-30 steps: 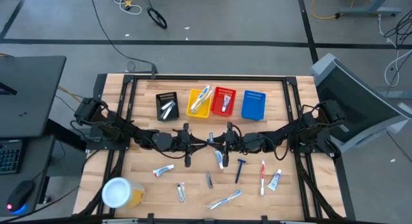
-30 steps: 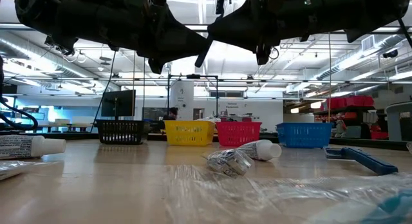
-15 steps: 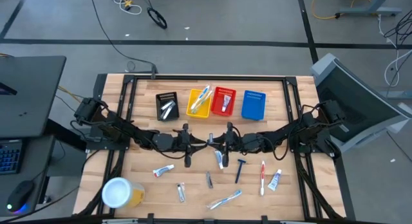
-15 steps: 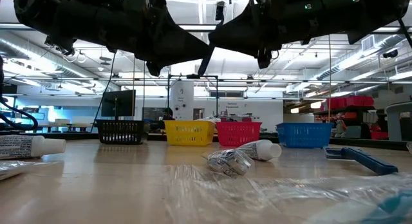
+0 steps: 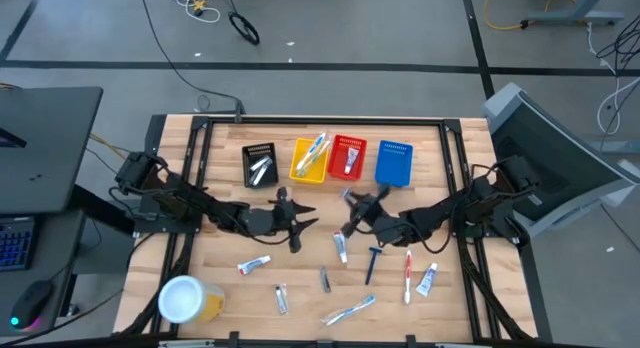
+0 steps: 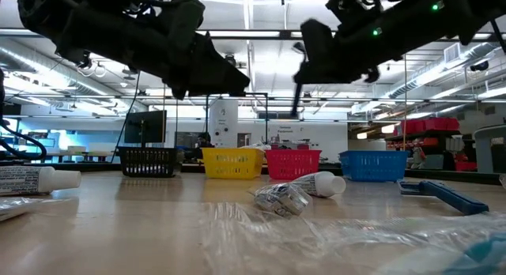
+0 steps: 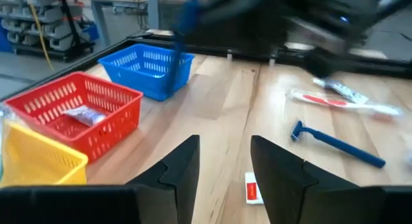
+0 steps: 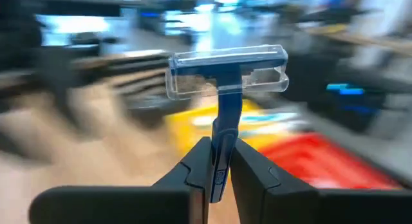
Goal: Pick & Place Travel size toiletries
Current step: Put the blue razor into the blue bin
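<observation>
My right gripper hangs over the table's middle, shut on a blue-handled razor with a clear cap. My left gripper hovers just to its left, open, with nothing between its fingers. Other travel size toiletries lie flat on the wood: white tubes, a blue razor, toothbrushes and silvery packets. My right gripper pinches the razor's blue handle near its lower end between its two fingers. The fingers are nearly level, slanting from the table's right toward the far baskets, and the handle runs along them. The capped head sticks out past the fingertips, clear of the table.
A black basket, a yellow basket, a red basket and a blue basket stand in a row along the far side; the first three hold items. A white-lidded yellow tub stands at the near left corner.
The two grippers stood tip to tip over the table's middle. My left gripper has opened and tipped a little in place. My right gripper has swung away with the razor, turning toward the far baskets and shifting slightly toward the table's right edge.
</observation>
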Controlling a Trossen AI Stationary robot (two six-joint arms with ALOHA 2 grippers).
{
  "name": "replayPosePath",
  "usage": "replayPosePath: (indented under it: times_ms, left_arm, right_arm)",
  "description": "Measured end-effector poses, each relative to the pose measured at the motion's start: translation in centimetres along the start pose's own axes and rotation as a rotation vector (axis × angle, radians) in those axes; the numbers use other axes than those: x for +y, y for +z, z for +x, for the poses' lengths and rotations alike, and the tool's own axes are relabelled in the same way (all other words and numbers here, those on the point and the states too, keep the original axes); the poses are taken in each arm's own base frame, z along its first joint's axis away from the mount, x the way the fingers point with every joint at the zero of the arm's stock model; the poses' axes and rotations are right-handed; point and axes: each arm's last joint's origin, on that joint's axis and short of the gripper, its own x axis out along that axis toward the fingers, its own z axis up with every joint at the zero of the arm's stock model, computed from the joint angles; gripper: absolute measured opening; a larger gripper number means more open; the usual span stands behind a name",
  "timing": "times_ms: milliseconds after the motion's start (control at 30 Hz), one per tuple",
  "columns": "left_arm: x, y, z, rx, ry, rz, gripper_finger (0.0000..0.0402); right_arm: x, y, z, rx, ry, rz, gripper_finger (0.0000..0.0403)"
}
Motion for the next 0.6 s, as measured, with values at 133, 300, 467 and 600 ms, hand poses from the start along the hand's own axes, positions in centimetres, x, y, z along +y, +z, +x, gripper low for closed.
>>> replayPosePath:
  times_ms: [133, 300, 467, 600]
  left_arm:
    - [-0.1, 0.1, 0.0, -0.003, -0.02, 0.022, 0.0146]
    - [-0.1, 0.1, 0.0, -0.005, -0.02, 0.018, 0.0144]
    - [-0.1, 0.1, 0.0, -0.005, -0.02, 0.017, 0.0146]
    - [-0.1, 0.1, 0.0, -0.005, -0.021, 0.017, 0.0144]
  right_arm:
    - [-1.8, 0.8, -0.2, 0.026, -0.139, -0.086, 0.0048]
    - [-5.5, 2.0, 0.7, 0.116, -0.195, -0.036, 0.0048]
    - [-9.8, 1.4, 1.9, 0.319, -0.251, 0.014, 0.0048]
    - [-12.2, 0.4, 2.4, 0.433, -0.364, -0.005, 0.0048]
